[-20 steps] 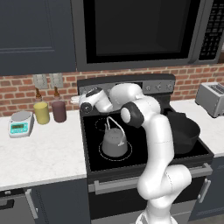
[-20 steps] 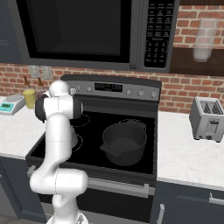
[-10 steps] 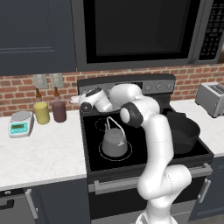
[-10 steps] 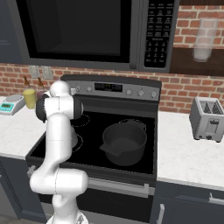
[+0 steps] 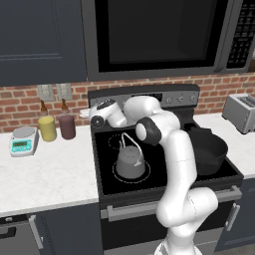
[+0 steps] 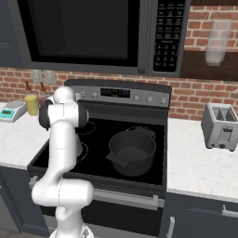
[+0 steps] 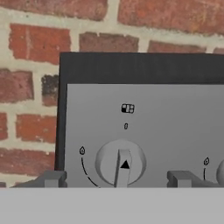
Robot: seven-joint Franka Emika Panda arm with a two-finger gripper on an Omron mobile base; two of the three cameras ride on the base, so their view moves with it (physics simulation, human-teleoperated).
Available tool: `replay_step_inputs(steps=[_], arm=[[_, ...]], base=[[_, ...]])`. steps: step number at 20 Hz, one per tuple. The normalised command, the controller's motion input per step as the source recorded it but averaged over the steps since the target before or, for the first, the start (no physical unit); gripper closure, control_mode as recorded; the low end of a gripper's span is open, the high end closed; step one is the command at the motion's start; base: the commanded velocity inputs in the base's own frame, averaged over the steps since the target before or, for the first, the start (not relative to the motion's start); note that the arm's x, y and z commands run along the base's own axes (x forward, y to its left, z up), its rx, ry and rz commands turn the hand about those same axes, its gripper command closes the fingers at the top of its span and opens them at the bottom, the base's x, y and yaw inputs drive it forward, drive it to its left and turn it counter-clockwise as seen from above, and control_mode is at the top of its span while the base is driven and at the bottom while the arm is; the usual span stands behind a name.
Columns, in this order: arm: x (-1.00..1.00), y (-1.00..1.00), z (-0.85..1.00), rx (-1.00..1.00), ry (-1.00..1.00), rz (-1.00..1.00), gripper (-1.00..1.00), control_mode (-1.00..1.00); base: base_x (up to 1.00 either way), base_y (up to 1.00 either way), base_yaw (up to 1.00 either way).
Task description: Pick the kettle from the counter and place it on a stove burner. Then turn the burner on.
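Kettle (image 5: pixel 130 162) hides part of burner ring (image 5: pixel 117 175).

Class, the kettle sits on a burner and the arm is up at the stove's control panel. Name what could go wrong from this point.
1. The hand stands open around the leftmost knob. A second knob sits close on the same panel, so a sideways slip might turn the wrong burner on.
2. The kettle stands inside the dashed burner ring, directly under the arm's reach. A low withdrawal could catch its thin wire handle and tip it.
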Motion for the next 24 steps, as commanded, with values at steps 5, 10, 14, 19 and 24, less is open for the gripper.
replay_step_inputs(steps=[5, 10, 14, 19, 24], arm=[[0.00, -0.07, 0.01, 0.00, 0.00, 0.01, -1.00, -1.00], [0.00, -0.02, 0.03, 0.00, 0.00, 0.00, -1.00, -1.00], [-0.01, 0.00, 0.04, 0.00, 0.00, 0.00, -1.00, -1.00], [-0.09, 0.00, 0.05, 0.00, -0.02, 0.00, -1.00, -1.00], [0.00, 0.00, 0.01, 0.00, -0.03, 0.00, -1.00, -1.00]], base=[[0.00, 0.00, 0.00], [0.00, 0.00, 0.00], [0.00, 0.00, 0.00], [0.00, 0.00, 0.00], [0.00, 0.00, 0.00]])
